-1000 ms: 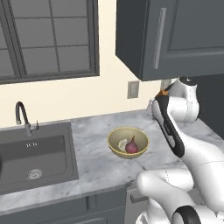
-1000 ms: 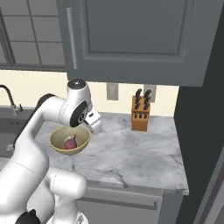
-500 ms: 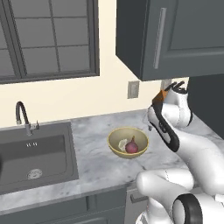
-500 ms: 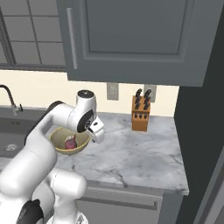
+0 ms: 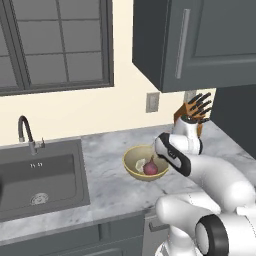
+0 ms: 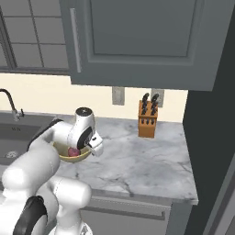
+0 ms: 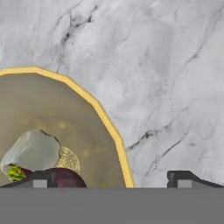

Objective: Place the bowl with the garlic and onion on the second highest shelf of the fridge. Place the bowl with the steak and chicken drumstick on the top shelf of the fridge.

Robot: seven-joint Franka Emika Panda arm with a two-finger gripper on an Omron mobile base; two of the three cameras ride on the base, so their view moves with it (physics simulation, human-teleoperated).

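Observation:
A yellow bowl (image 5: 134,162) (image 6: 69,158) (image 7: 65,113) stands on the marble counter with the pale garlic (image 5: 140,164) (image 7: 33,150) and the reddish-purple onion (image 5: 150,169) (image 7: 66,178) inside. My gripper (image 7: 113,180) (image 6: 97,149) is open and low over the bowl's right side. It straddles the rim: one fingertip (image 7: 40,180) sits inside above the onion, the other fingertip (image 7: 183,179) outside above the counter. The steak, the chicken drumstick and the fridge shelves are out of view.
A knife block (image 5: 194,111) (image 6: 148,120) stands at the back wall to the right. The sink (image 5: 36,176) with its faucet (image 5: 24,131) lies to the left. Dark wall cabinets (image 6: 137,41) hang overhead. A tall dark panel (image 6: 212,137) borders the counter's right end.
My arm has swung down and toward the bowl. The hand has dropped from well above the counter to just over the bowl's right rim. The bowl has not moved.

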